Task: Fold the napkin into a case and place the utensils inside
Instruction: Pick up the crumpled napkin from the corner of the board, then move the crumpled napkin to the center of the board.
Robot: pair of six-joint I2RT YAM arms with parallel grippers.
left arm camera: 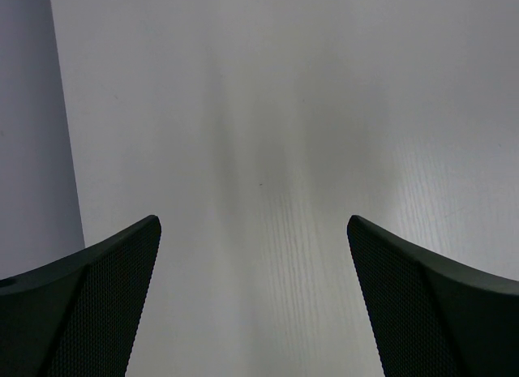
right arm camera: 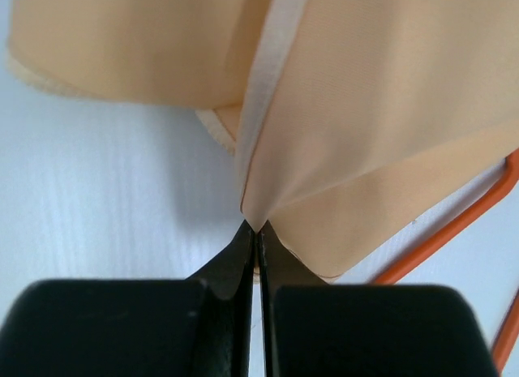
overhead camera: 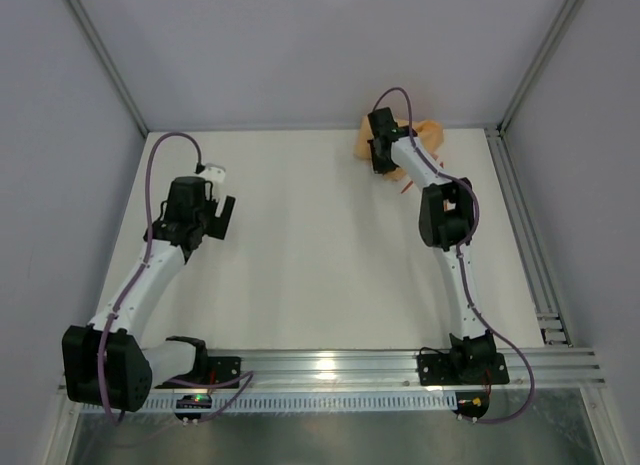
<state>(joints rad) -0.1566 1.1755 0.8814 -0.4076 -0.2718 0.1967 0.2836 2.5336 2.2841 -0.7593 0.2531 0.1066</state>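
At the upper right of the overhead view, your right gripper (right arm camera: 258, 231) is pinched shut on a fold of the peach napkin (right arm camera: 365, 134), with the orange utensils (right arm camera: 454, 231) poking out at its lower right edge, while your left gripper (left arm camera: 253, 223) hangs wide open over the white table (left arm camera: 259, 109) at left.

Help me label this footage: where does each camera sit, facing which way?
Top: above, behind the arms, looking down at the table; both show whole.
Left wrist: on the left gripper, open, facing bare table.
Right wrist: on the right gripper, shut on the napkin ahead.
Top and right wrist share the napkin.
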